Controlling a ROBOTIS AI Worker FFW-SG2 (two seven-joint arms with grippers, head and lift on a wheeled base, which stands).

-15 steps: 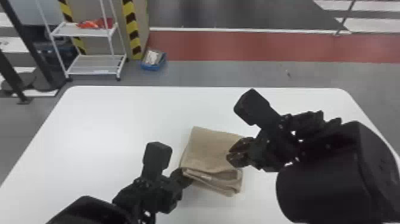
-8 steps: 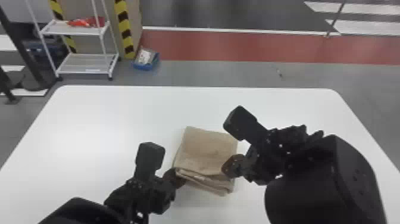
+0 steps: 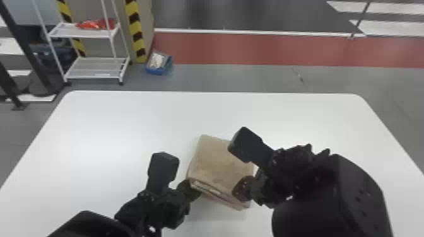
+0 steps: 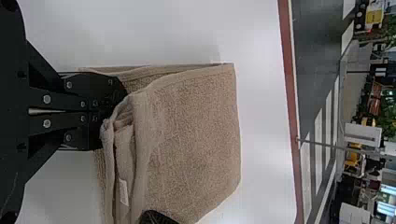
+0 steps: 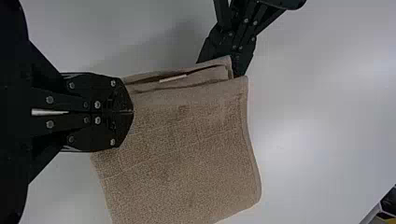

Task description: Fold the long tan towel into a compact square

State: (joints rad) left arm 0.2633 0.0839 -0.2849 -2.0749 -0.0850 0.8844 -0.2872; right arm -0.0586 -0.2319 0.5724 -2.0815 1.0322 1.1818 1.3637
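The tan towel (image 3: 217,160) lies folded in a squarish stack on the table, several layers showing along its near edge. At its near left corner is my left gripper (image 3: 190,189); in the left wrist view the left gripper (image 4: 120,99) is shut, cloth (image 4: 191,135) wrapping over its tips. My right gripper (image 3: 242,189) is at the near right part of the stack. Seen from the right wrist, the right gripper (image 5: 130,112) has its fingers together over the towel's top layer (image 5: 187,154); whether cloth is pinched beneath them cannot be told.
The white table (image 3: 126,126) extends around the towel on all sides. Both arms reach in from the near edge. Beyond the table, on the floor, stand a white rack (image 3: 94,69) and a blue box (image 3: 159,67).
My right gripper has moved nearer to the robot, from the towel's right side toward its near right corner. The left gripper stays at its corner. The head view has shifted slightly.
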